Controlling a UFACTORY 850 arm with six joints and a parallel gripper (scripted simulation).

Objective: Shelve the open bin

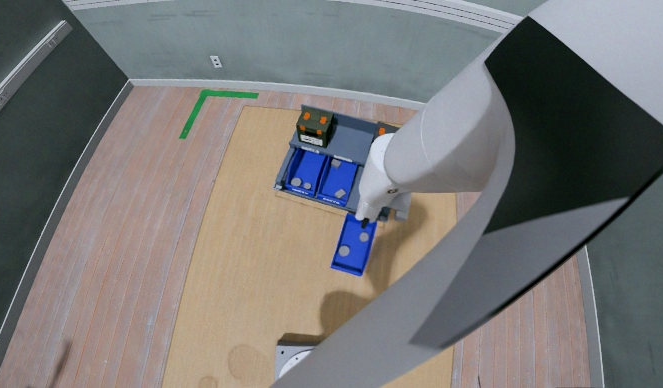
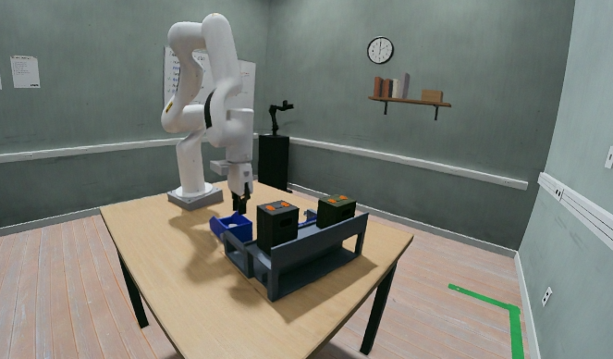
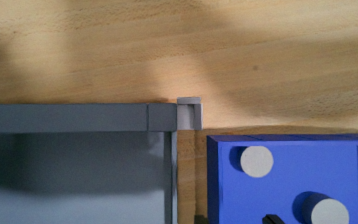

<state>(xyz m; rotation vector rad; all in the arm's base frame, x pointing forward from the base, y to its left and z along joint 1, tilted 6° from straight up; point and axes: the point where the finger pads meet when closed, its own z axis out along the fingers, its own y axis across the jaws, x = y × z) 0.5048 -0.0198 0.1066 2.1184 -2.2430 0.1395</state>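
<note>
The open blue bin (image 1: 354, 261) (image 2: 241, 231) (image 3: 300, 182) lies on the table just in front of the shelf (image 1: 354, 141) (image 2: 318, 256) (image 3: 80, 118). Its tall back wall faces the shelf, its open front faces away, and two grey round parts lie in it. The gap (image 1: 353, 199) (image 3: 75, 205) at the row's right end is partly hidden by the arm in the top view. My gripper (image 1: 365, 223) (image 2: 239, 209) (image 3: 236, 219) is partly open, pointing down over the bin's back end. The fingertips show apart on either side of the back wall, with nothing gripped.
Two blue bins, a left one (image 1: 307, 167) with round parts and a middle one (image 1: 343, 179) with angular parts, stand in the shelf. Two dark boxes with orange catches, one at the left (image 1: 314, 128) (image 2: 337, 214) and one above the gap's side (image 1: 382, 131) (image 2: 277, 228), stand on the board.
</note>
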